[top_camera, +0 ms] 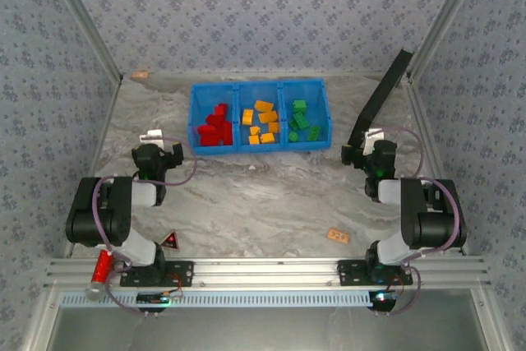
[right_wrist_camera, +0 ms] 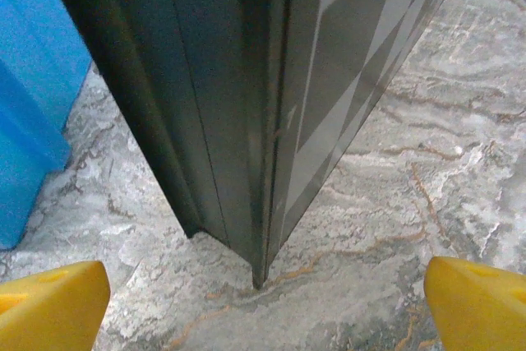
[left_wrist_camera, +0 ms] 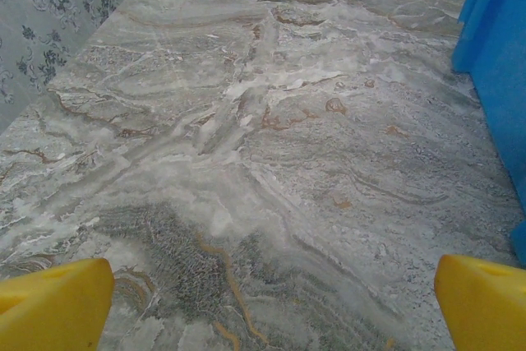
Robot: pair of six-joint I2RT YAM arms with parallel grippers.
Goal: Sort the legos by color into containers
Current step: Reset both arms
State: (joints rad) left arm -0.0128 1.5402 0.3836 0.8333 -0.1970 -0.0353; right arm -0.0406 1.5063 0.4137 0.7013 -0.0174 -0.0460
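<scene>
My left gripper [left_wrist_camera: 271, 310] hangs with smooth yellow fingers [left_wrist_camera: 49, 306] spread wide over the veined marble table [left_wrist_camera: 246, 162], beside the glossy blue tray [top_camera: 195, 117]. My right gripper [right_wrist_camera: 267, 310] is equally spread, facing a flat black strip [right_wrist_camera: 230, 104] leaning upward. The legos [top_camera: 261, 123], blocky plastic bricks, lie in the tray's three rectangular containers [top_camera: 278, 113] near the table's far edge: red left, orange-yellow middle, green right

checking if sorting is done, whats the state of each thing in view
red legos: in left compartment of tray
orange-yellow legos: in middle compartment
green legos: in right compartment
left end effector: open, empty
right end effector: open, empty
black strip: standing tilted
tan block: lying loose on table
</scene>
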